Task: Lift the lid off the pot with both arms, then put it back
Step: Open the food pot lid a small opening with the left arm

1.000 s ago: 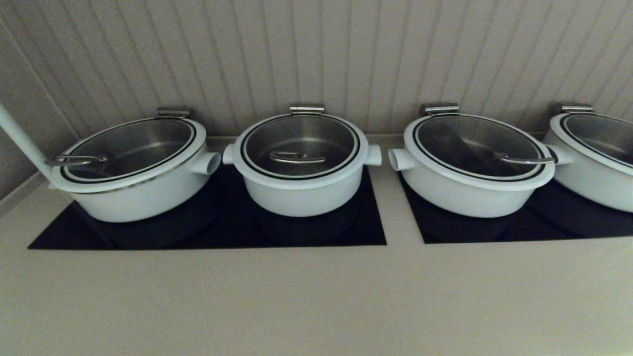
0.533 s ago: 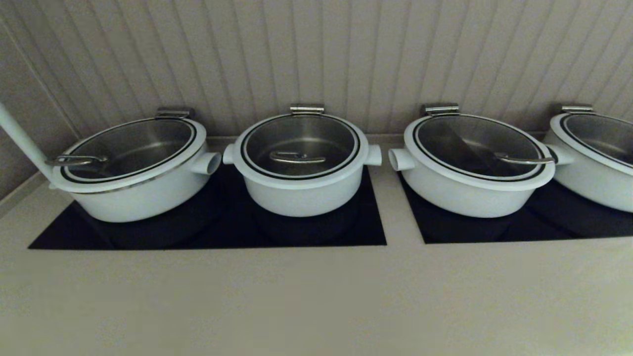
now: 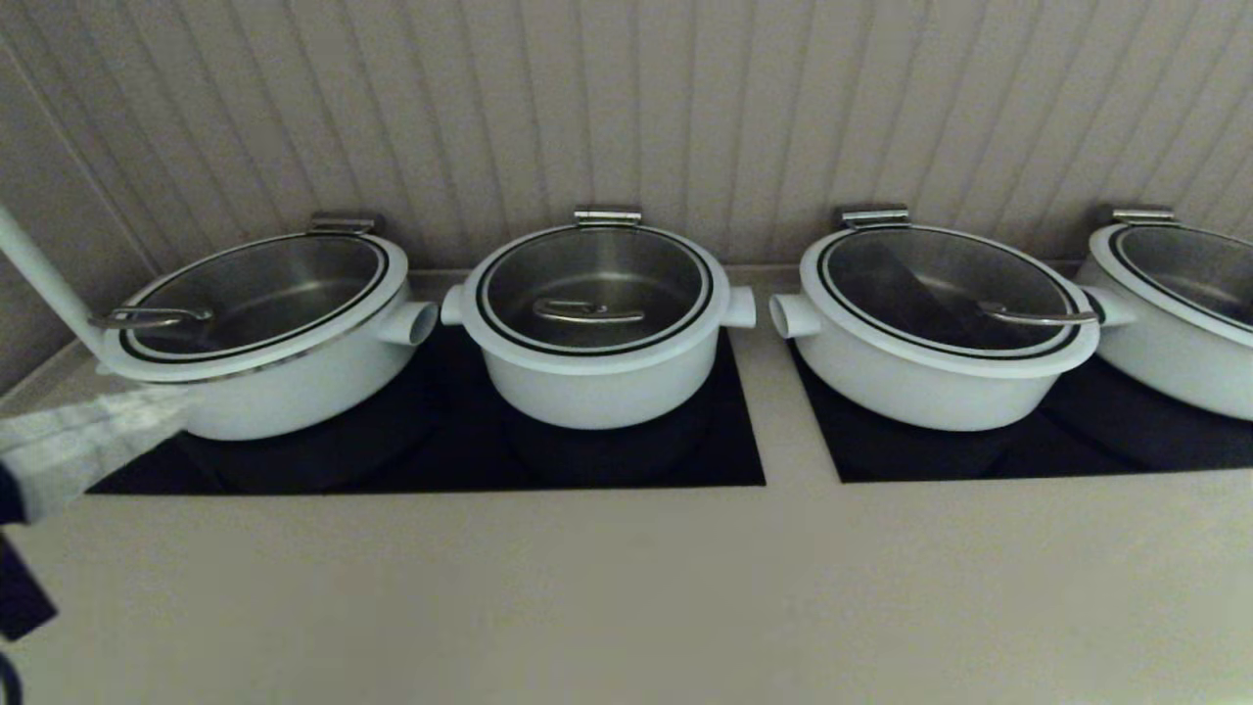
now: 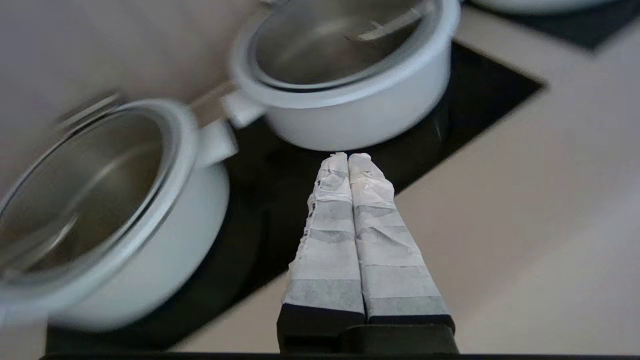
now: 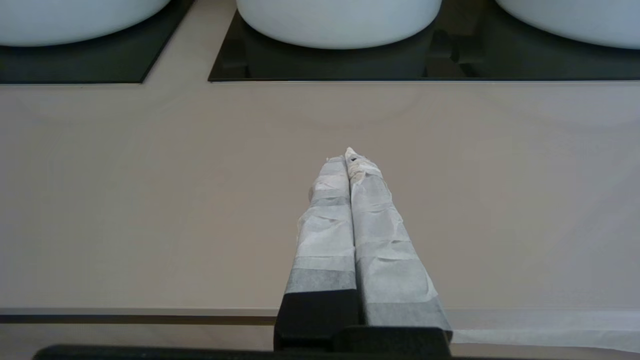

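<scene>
The pot is the wide white one, second from the left on a black cooktop panel. Its glass lid sits closed on it, with the curved steel bar handle in the middle. My left gripper enters the head view at the far left edge, low in front of the leftmost wide pot. In the left wrist view the left gripper is shut and empty, pointing toward the pot over the black panel. My right gripper is shut and empty over the bare counter near its front edge, outside the head view.
Wide white lidded pots stand at the left, the right and the far right. A second black panel lies under the right pair. A ribbed wall rises behind. The beige counter runs in front.
My left gripper's taped fingers have come into the head view at the far left edge. The pots and lids have not moved.
</scene>
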You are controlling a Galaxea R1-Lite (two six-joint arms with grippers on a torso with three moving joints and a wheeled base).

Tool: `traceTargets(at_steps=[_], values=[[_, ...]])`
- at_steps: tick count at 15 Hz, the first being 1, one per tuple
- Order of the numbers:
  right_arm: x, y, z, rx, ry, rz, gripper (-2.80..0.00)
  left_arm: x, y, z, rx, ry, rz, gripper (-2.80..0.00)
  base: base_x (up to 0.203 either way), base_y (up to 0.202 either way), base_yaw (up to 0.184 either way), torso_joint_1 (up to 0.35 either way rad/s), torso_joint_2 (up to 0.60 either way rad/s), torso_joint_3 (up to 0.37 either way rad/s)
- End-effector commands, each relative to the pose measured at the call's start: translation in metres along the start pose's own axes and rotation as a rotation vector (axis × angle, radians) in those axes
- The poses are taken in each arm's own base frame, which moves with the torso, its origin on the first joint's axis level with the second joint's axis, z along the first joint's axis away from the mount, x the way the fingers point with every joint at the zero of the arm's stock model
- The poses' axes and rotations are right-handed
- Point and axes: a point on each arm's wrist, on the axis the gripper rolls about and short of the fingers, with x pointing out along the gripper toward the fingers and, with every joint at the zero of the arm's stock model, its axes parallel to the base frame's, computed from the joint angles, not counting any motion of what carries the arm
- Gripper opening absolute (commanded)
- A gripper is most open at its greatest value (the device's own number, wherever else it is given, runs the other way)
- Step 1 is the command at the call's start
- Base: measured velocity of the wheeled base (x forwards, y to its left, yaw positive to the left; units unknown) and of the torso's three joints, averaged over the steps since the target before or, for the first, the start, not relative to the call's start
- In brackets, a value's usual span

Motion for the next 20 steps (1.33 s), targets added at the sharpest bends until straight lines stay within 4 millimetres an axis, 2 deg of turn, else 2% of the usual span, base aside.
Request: traceTargets(at_steps=[1,6,9,14,20], values=[[0.0,0.0,0.0,0.0,0.001,-0.001,-2.8,0.056,0.003,-0.006,-0.003,0.081,-0.173,-2.8,0.0,0.0,0.0,0.0,0.0,0.0],[0.0,0.0,0.0,0.0,0.001,0.0,-2.8,0.121,-0.01,-0.018,-0.008,0.119,-0.326,-2.8,0.0,0.0,0.0,0.0,0.0,0.0],[0.0,0.0,0.0,0.001,0.001,0.001,-2.8,0.152,-0.02,-0.024,-0.005,0.126,-0.379,-2.8,0.0,0.0,0.0,0.0,0.0,0.0],[0.0,0.0,0.0,0.0,0.001,-0.001,-2.8,0.192,-0.017,-0.023,-0.005,0.133,-0.387,-2.8,0.0,0.0,0.0,0.0,0.0,0.0],[0.0,0.0,0.0,0.0,0.001,0.001,-2.8,0.225,-0.015,-0.028,-0.013,0.153,-0.378,-2.8,0.0,0.0,0.0,0.0,0.0,0.0]])
